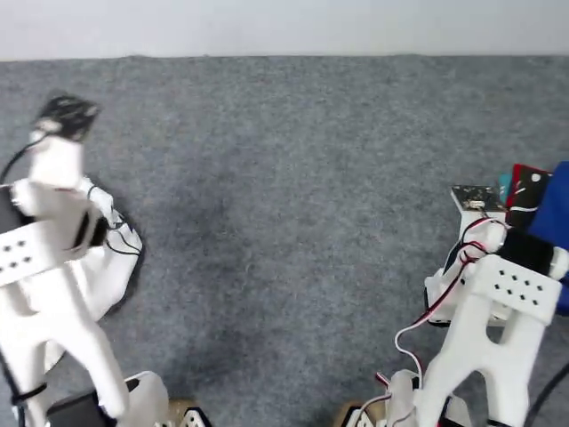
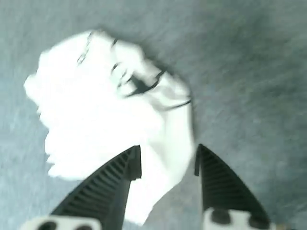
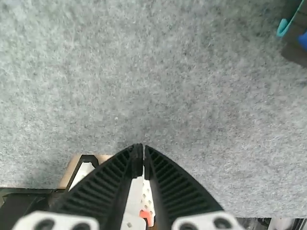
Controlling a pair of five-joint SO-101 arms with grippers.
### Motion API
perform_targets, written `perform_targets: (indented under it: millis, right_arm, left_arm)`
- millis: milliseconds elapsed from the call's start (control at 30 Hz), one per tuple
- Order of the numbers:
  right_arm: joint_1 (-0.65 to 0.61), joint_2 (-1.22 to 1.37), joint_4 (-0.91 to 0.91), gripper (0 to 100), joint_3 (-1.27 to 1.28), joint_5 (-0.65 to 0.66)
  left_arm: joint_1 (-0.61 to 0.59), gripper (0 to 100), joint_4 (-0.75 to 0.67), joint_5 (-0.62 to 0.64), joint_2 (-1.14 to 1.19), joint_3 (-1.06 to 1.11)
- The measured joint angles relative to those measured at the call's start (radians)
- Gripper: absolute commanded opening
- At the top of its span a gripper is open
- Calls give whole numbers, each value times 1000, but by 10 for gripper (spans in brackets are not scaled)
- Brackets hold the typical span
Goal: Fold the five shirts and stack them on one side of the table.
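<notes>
A crumpled white shirt (image 2: pixel 105 110) with black print lies on the grey felt table. My left gripper (image 2: pixel 165 163) hangs open just above the shirt's near edge, and nothing sits between its fingers. In the high view the same white shirt (image 1: pixel 111 262) shows under the left arm (image 1: pixel 53 222) at the table's left side. My right gripper (image 3: pixel 140 151) is shut and empty over bare felt. More shirts, a blue one (image 1: pixel 556 222) and a dark red one (image 1: pixel 526 189), lie at the right edge beside the right arm (image 1: pixel 507 294).
The grey felt table (image 1: pixel 293 196) stretches wide and open between the two arms. A pale wall runs along its far edge. A teal and blue corner of clothing (image 3: pixel 293 26) lies a short way beyond the right gripper.
</notes>
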Motion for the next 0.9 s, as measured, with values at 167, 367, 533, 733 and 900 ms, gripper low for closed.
perform_targets:
  millis: [167, 367, 533, 733, 900]
  right_arm:
    - [0, 0, 0, 9, 0, 0]
    - [0, 0, 0, 9, 0, 0]
    - [0, 0, 0, 9, 0, 0]
    - [0, -5, 0, 9, 0, 0]
    - [0, -87, 0, 9, 0, 0]
  left_arm:
    - [-157, 204, -78, -94, 0, 137]
    - [-187, 201, -330, -103, 0, 417]
    - [-184, 165, -574, -91, 0, 669]
    - [-114, 13, -565, -52, 0, 660]
    - [-17, 13, -327, 37, -37, 400]
